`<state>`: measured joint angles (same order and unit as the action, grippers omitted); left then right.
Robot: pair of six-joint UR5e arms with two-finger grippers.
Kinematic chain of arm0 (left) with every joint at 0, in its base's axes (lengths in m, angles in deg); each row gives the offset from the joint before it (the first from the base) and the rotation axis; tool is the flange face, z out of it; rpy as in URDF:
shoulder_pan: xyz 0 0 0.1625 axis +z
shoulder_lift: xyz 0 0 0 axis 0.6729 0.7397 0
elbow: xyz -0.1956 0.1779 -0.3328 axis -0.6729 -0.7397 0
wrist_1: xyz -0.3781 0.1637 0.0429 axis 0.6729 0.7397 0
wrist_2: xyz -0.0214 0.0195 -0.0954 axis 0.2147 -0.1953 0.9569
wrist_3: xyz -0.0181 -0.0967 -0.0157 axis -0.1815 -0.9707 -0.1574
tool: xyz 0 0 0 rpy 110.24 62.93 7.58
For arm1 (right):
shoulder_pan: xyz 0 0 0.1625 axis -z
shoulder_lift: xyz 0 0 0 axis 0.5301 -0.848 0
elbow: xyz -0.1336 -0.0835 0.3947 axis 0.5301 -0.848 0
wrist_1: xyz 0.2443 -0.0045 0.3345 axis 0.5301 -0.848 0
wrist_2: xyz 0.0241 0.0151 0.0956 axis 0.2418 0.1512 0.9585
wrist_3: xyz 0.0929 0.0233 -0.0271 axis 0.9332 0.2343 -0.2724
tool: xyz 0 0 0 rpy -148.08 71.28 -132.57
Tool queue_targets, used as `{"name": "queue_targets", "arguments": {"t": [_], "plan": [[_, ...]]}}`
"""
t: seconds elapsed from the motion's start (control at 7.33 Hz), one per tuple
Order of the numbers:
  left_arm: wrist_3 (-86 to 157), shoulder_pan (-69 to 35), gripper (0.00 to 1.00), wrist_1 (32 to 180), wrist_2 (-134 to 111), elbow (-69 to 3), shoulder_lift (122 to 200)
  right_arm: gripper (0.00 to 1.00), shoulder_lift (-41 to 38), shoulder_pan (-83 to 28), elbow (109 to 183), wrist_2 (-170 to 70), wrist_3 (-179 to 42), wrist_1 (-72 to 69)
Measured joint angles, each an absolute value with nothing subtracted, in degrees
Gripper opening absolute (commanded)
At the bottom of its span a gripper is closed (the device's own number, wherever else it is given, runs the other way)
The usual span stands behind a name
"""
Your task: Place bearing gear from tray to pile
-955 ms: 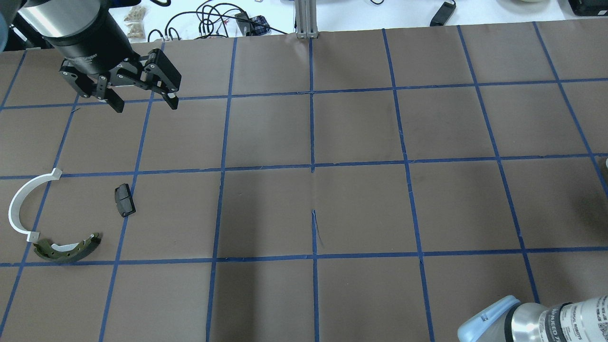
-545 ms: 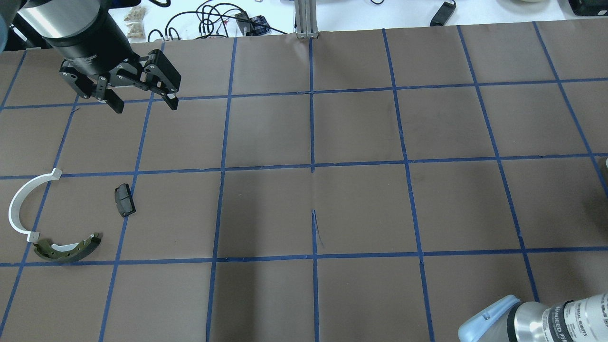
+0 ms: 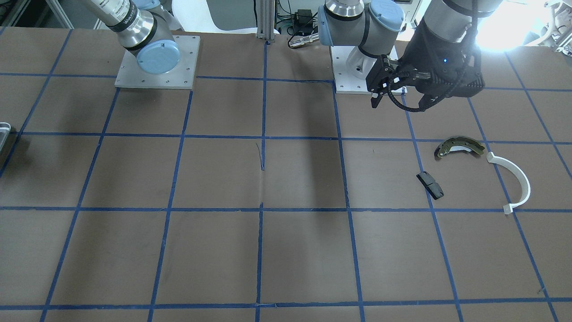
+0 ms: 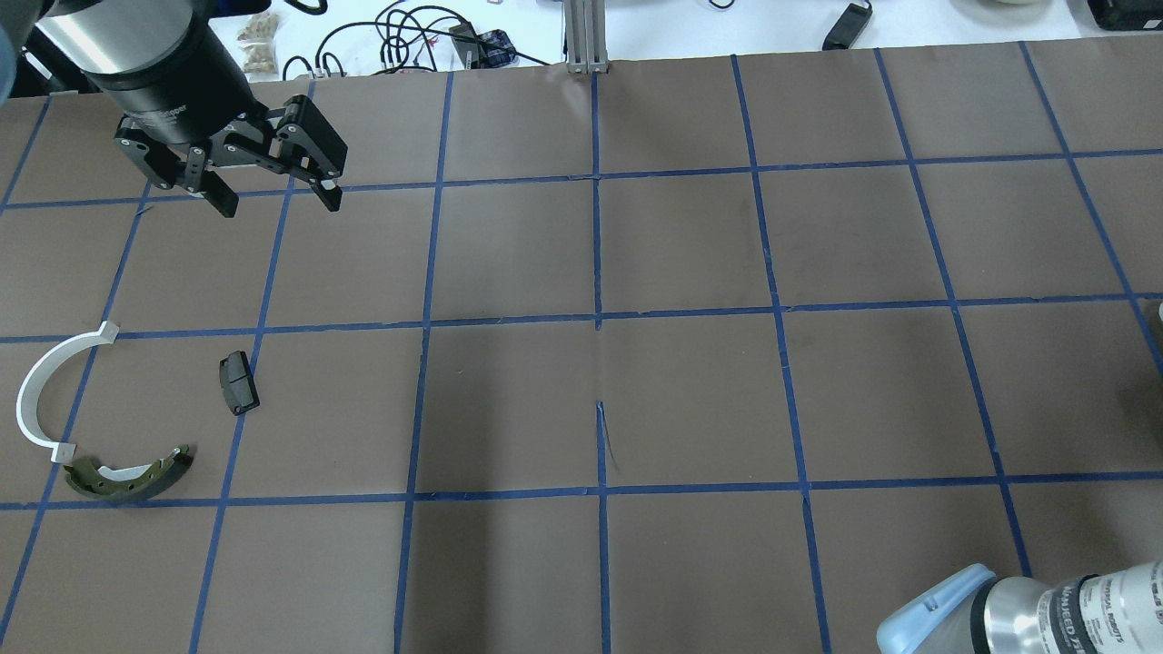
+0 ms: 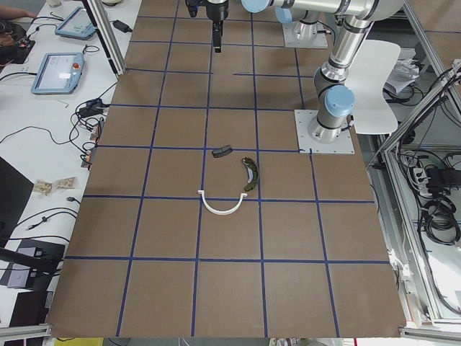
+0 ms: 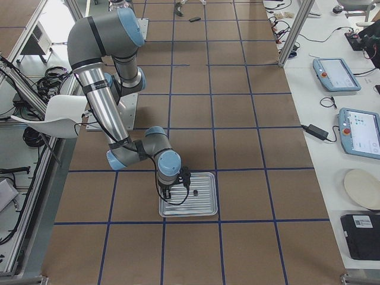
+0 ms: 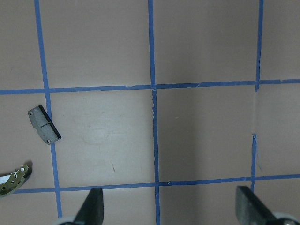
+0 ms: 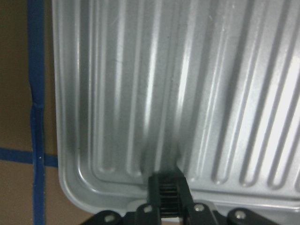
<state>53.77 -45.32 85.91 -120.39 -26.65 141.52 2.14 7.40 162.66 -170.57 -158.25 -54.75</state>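
Note:
My right gripper (image 8: 168,199) is low over the ribbed silvery tray (image 8: 140,93), near its rounded corner. Its fingers are shut on a small black toothed part, the bearing gear (image 8: 168,191). The exterior right view shows the tray (image 6: 202,208) under the right arm. The pile lies on the table's left side: an olive brake shoe (image 4: 127,477), a white arc (image 4: 41,391) and a black block (image 4: 238,382). My left gripper (image 4: 273,195) is open and empty, hanging high and beyond the pile. Its wrist view shows the block (image 7: 44,130).
Brown paper with a blue tape grid covers the table (image 4: 600,272). Cables and a metal post (image 4: 586,36) stand at the far edge. The arm bases (image 3: 156,62) sit at the robot's side. A sliver of the tray (image 3: 3,134) shows in the front view.
The right arm's elbow at the bottom right of the overhead view has shifted slightly. The left gripper and the pile have not moved.

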Motion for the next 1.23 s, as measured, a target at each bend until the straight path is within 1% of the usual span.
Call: {"name": "queue_targets", "arguments": {"t": [0.27, 0.41, 0.82, 1.23], "plan": [[53.8, -45.3, 1.0, 85.9, -120.4, -26.7, 141.5, 0.0, 0.9, 7.4, 162.3, -171.5, -157.9, -54.0], [53.8, -45.3, 1.0, 85.9, -120.4, -26.8, 141.4, 0.0, -1.7, 7.1, 162.3, -171.9, -157.3, -52.5], [53.8, -45.3, 1.0, 86.0, -120.4, -26.7, 141.3, 0.0, -15.5, 1.7, 162.1, -172.9, -147.5, -39.6], [53.8, -45.4, 1.0, 86.0, -120.4, -26.8, 141.3, 0.0, -27.3, -9.2, 161.2, -173.0, -126.1, -22.2]]}}
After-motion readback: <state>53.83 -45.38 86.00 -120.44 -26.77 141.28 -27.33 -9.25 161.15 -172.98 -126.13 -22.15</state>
